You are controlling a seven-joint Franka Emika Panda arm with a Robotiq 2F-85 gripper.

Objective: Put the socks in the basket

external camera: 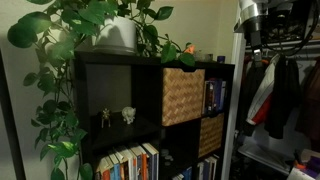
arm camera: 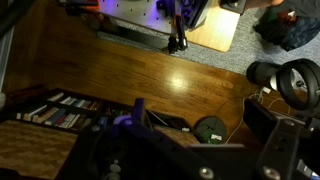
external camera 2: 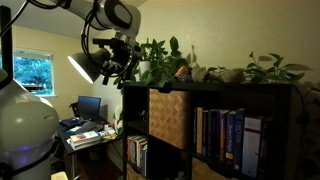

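Observation:
The basket [external camera: 183, 95] of tan wicker fills an upper cubby of the black shelf [external camera: 110, 90]; it also shows from the side as the basket [external camera 2: 170, 115]. A small orange-and-dark bundle [external camera: 187, 49], perhaps the socks, lies on the shelf top above it, and shows again as the bundle [external camera 2: 181, 72]. My gripper [external camera 2: 115, 70] hangs in the air beside the shelf, about level with its top and apart from it. In the wrist view the gripper [arm camera: 200, 113] is open over the wooden floor, with nothing between its fingers.
Leafy plants [external camera: 100, 25] cover the shelf top. A darker woven basket [external camera: 210, 135] sits lower down, with books [external camera 2: 225, 135] in other cubbies. Clothes hang on a rack [external camera: 280, 90]. A desk with a monitor [external camera 2: 88, 105] stands behind. Cables and a round dark object [arm camera: 210, 130] lie on the floor.

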